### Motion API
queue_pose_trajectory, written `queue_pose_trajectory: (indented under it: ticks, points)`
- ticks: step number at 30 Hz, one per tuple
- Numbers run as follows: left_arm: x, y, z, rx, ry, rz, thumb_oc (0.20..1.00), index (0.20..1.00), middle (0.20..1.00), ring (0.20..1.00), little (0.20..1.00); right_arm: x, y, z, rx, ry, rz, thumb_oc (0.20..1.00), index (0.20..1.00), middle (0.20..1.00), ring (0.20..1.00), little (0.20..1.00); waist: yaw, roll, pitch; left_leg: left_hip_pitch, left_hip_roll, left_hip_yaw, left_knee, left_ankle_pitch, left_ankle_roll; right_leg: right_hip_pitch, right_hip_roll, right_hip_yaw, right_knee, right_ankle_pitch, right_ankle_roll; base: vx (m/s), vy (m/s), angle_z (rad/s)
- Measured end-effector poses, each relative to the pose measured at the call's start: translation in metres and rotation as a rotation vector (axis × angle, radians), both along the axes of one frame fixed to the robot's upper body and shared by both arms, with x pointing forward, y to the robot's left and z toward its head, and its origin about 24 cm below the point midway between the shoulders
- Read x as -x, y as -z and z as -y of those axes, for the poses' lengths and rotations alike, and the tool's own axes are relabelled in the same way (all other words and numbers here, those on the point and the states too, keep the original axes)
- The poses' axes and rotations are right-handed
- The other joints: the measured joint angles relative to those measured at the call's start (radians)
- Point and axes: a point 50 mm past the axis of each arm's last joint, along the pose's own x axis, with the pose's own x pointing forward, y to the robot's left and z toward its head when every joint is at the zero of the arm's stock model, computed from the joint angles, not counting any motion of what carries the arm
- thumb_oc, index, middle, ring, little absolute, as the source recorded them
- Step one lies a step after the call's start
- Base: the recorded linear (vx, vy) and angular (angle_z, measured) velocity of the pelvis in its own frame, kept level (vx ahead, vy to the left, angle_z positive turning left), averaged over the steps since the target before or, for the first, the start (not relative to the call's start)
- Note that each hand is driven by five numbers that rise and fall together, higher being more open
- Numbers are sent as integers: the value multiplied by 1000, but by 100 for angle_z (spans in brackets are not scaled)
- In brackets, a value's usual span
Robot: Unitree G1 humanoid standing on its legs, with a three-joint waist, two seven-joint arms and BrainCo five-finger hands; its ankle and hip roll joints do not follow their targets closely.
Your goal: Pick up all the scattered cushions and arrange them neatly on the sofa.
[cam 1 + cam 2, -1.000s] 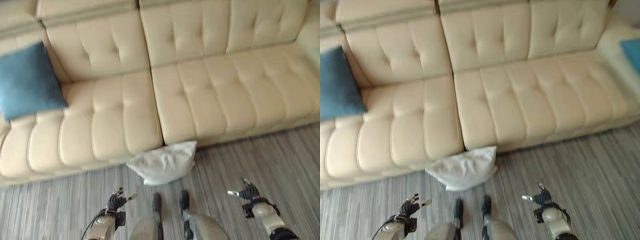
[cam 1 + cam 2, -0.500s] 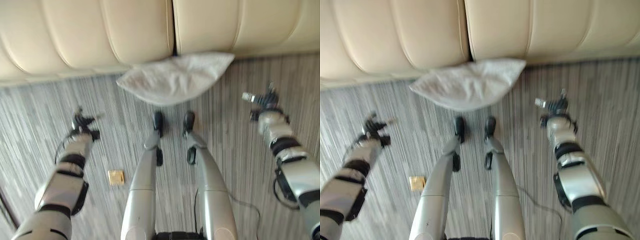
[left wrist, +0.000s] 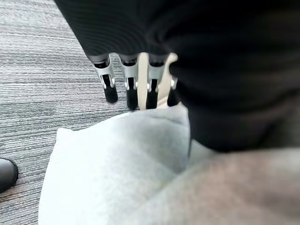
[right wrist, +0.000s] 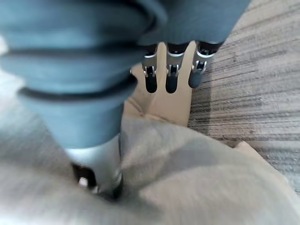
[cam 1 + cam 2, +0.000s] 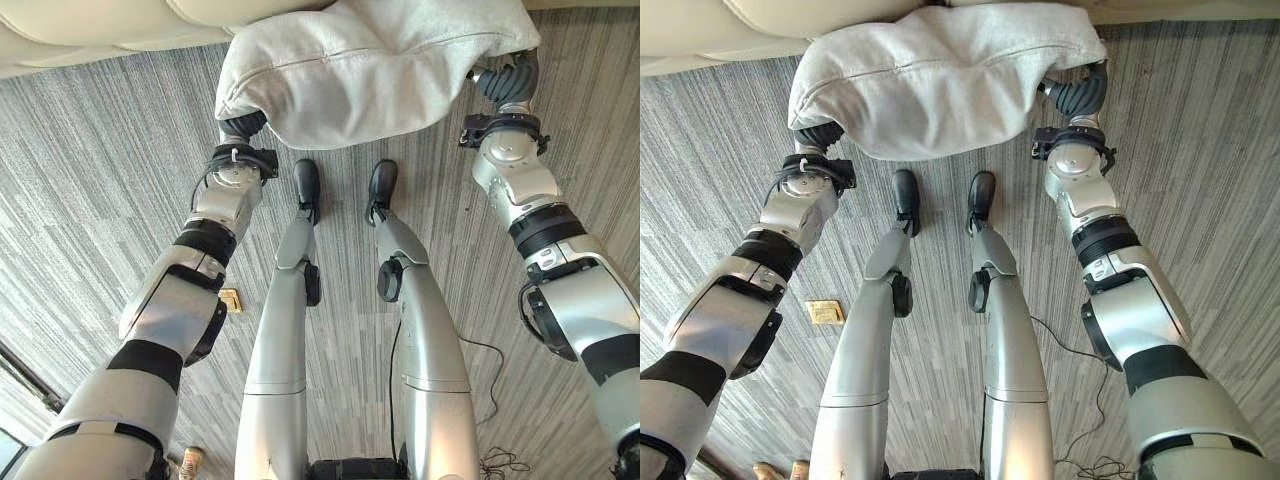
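Note:
A pale grey cushion (image 5: 370, 65) rests on the floor against the cream sofa (image 5: 90, 25), between my two hands. My left hand (image 5: 243, 127) presses its left end, with most of the hand tucked under the fabric. In the left wrist view its fingers (image 3: 110, 86) stretch straight past the cushion (image 3: 117, 164). My right hand (image 5: 507, 80) presses the right end. Its fingers (image 4: 168, 77) are also straight, and the thumb sinks into the cushion (image 4: 187, 178).
Grey striped carpet (image 5: 100, 180) lies below. The sofa's front edge (image 5: 700, 30) runs along the far side, just behind the cushion. A small tan square (image 5: 231, 299) rests on the floor beside my left arm.
The camera has tilted further down. Both hands have moved inward from beside the cushion onto its two ends, and they are now starting to close on it.

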Motion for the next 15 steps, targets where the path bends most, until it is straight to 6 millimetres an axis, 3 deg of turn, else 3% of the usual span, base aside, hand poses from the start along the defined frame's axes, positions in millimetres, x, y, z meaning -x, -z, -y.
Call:
queue_pose_trajectory:
  ticks: [5,7,10,12,14,15]
  points:
    - [4,16,13,30,52,-22,200,200,200,200,200,-1,13,-13,-35,-50,-23,200,200,200,200,200,-12,-8,-2,77,-4,14,-32,10,10,74,1,16,-38,19,6,1,13,-6]
    - [11,36,19,75,87,-49,200,200,200,200,200,2,32,-9,-73,-54,-43,200,200,200,200,200,-14,-10,-7,157,-7,16,-75,15,14,150,2,19,-81,28,16,-64,15,-10]
    - [28,61,24,114,148,-37,200,200,200,200,200,17,65,0,-127,-84,-17,200,200,200,200,200,-24,-30,-107,180,-17,11,-109,24,15,165,0,29,-101,18,45,-81,9,-4]
    - [38,64,23,174,170,-7,200,200,200,200,200,34,79,6,-213,-110,25,200,200,200,200,200,-32,-41,-113,251,-17,16,-135,27,15,233,1,31,-128,37,33,-22,-26,-7]
    - [52,85,16,221,159,-23,200,200,200,200,200,48,114,9,-233,-120,-33,200,200,200,200,200,-32,-40,-155,329,-20,31,-173,24,11,294,3,49,-149,21,53,17,-53,-13]
    - [61,84,11,249,160,10,200,200,200,200,200,57,119,8,-257,-145,-27,200,200,200,200,200,-32,-42,-132,394,-19,38,-199,40,16,353,4,51,-158,41,31,55,-50,-7]
